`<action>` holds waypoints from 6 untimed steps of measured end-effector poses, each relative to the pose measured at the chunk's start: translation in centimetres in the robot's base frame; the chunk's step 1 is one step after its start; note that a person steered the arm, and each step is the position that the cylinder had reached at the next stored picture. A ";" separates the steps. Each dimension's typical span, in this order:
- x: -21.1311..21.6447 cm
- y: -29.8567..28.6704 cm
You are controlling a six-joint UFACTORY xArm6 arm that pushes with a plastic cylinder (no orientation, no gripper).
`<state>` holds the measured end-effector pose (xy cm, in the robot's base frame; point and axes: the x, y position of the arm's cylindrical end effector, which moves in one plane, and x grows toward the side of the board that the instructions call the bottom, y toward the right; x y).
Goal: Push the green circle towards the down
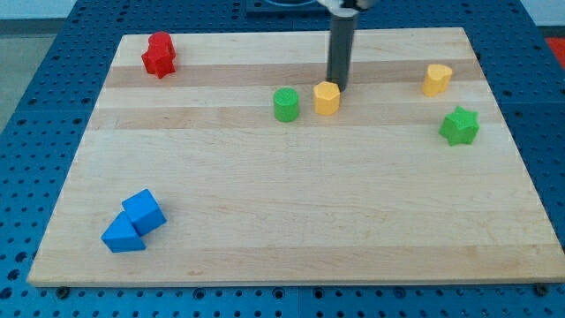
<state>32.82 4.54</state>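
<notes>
Right, the wooden board fills most of my view, lying on a blue pegboard bench that shows around its edges; my rod comes down from the view's top, and my tip sits at about one o'clock of the yellow hexagonal block, just beside or touching it, I cannot tell which; there are no fingers on this rig, so nothing is clasped or released, only a bare rod end resting on the board. Down at seven o'clock of the board, two blue blocks touch: a blue cube and a blue wedge-like block; at eleven o'clock sit two red blocks, a star and a round one behind it; at three o'clock the green star; at two o'clock a second yellow block. Lastly, the green circle stands near the yellow hexagonal block at its nine o'clock, apart from it, with my tip beyond at two o'clock of the circle.
</notes>
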 end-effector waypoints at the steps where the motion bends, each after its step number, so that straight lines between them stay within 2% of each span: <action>1: -0.2 -3.6; 3: 0.6 -6.9; 6: 7.5 -7.2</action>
